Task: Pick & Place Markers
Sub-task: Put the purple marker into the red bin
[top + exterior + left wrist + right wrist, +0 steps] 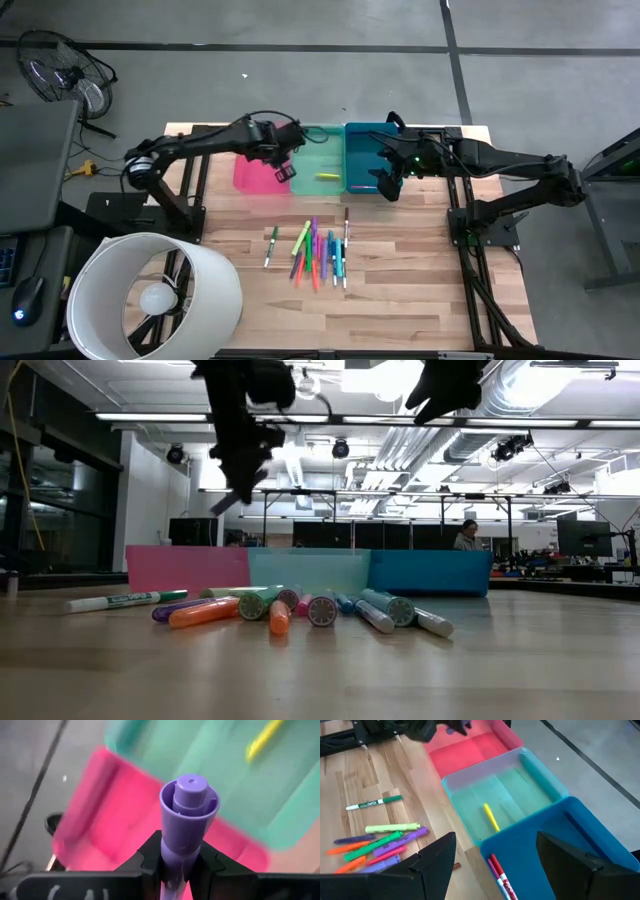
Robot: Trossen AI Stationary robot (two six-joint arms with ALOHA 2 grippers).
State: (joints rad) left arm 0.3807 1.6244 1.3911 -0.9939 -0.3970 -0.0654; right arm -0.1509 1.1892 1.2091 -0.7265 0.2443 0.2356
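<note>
The left gripper [283, 170] is hovering above the pink bin [256, 175], its jaws pinching a purple marker [186, 815] that is pointing down toward the bin. The right gripper [388, 185] is hanging over the blue bin [560, 845] with its jaws spread and nothing between them. A yellow marker [491, 817] is lying in the green bin [540, 775], and red markers [499, 872] are lying in the blue bin. The remaining markers [318, 253] are lying clustered on the counter [400, 300] in front of the bins, a green-capped white one [270, 246] sitting slightly apart.
</note>
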